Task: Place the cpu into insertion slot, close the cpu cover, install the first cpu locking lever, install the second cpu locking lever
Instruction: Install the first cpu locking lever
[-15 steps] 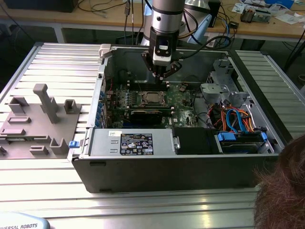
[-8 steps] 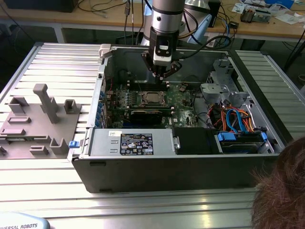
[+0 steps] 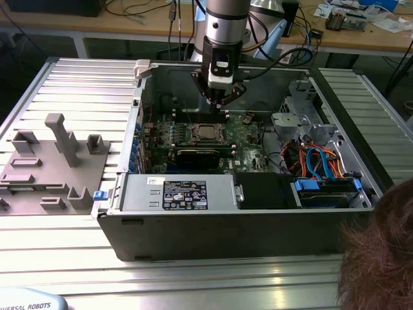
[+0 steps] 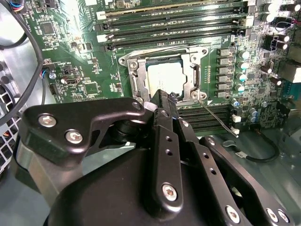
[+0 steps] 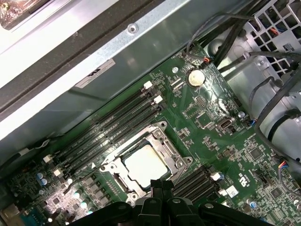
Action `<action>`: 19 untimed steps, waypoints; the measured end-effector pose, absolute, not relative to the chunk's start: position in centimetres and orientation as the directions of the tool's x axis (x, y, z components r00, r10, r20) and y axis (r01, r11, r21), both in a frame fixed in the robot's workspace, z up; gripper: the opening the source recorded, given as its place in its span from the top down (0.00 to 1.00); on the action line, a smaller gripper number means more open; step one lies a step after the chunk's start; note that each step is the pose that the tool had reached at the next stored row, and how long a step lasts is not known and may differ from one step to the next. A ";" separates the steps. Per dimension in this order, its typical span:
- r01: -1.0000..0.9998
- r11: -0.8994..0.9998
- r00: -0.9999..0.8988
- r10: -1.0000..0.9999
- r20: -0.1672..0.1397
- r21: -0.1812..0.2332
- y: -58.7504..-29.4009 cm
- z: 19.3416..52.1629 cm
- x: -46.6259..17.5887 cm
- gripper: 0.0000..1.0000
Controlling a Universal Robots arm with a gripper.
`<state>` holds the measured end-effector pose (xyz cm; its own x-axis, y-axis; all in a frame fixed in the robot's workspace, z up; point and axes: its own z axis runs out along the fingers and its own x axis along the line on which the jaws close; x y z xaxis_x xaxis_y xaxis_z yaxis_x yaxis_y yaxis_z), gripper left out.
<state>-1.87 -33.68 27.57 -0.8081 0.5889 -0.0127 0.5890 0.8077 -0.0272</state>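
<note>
The computer case (image 3: 193,219) is lying open on the slatted table (image 3: 77,84), with the green motherboard (image 3: 248,139) sitting flat on its floor. In the exterior view the arm is hanging over the middle of the board, and the gripper (image 3: 220,98) is hovering just above the silvery socket (image 3: 206,132), which is lying toward six o'clock from the fingertips.

In both wrist views the chip (image 5: 146,164) is already sitting in the socket, its dull metal top showing through the window of the cover (image 5: 175,162), which is lying flat around it. The fingers (image 4: 164,101) are pressed together, nothing between them, and their tips are hanging over the socket's near edge.

Long black memory slots (image 5: 113,129) are running beside the socket on two sides, parallel to its edges. Capacitors (image 4: 242,66) are crowding a third side, so free room looks tight there. A thin wire lever (image 4: 218,118) is slanting away from one socket corner.
</note>
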 end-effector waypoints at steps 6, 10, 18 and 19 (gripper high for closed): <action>0.584 0.811 -0.811 0.584 -0.013 -0.027 -33.7 27.6 -1.9 0.89; 0.582 0.813 -0.813 0.581 -0.013 -0.027 -33.7 27.6 -1.9 0.89; 0.578 0.816 -0.816 0.578 -0.013 -0.027 -33.7 27.6 -1.9 0.89; 0.577 0.816 -0.816 0.577 -0.013 -0.027 -33.7 27.6 -1.9 0.89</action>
<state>-1.87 -33.68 27.57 -0.8165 0.5772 -0.0127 0.5773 0.8161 -0.0272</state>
